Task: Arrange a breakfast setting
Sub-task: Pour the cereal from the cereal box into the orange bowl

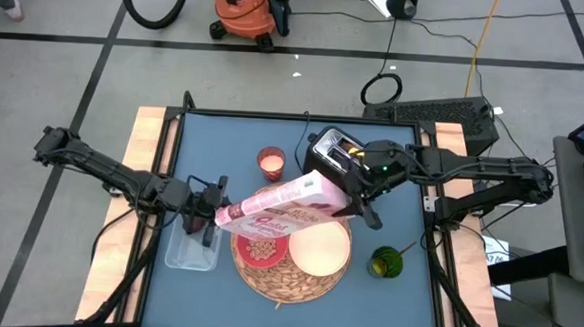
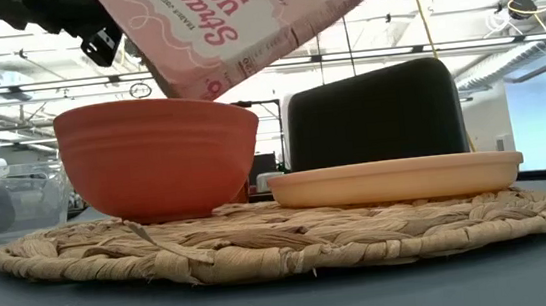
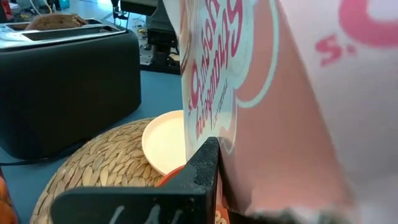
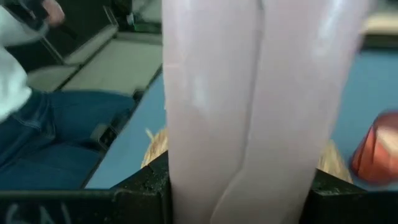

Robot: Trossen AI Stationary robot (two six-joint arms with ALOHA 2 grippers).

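so both arms have hold of the pink-and-white printed cereal pouch (image 1: 275,205) at once, slung tilted over the large round woven straw mat (image 1: 288,279) near the table's front edge. the right gripper (image 1: 358,200) is clamped partway closed around the pouch's upper end, over by the black toaster (image 1: 336,151), and the left gripper (image 1: 212,215) is pinched almost fully shut on the lower end, probably holding the mouth so it can pour. that lower end hangs right over the small red bowl (image 2: 158,156) on the mat's left half, which looks to already have cereal in it, so i'd guess pouring is the point of the tilt. the cream round plate (image 1: 320,249) sits bare beside the bowl on the mat's right half, likely kept free for toast.
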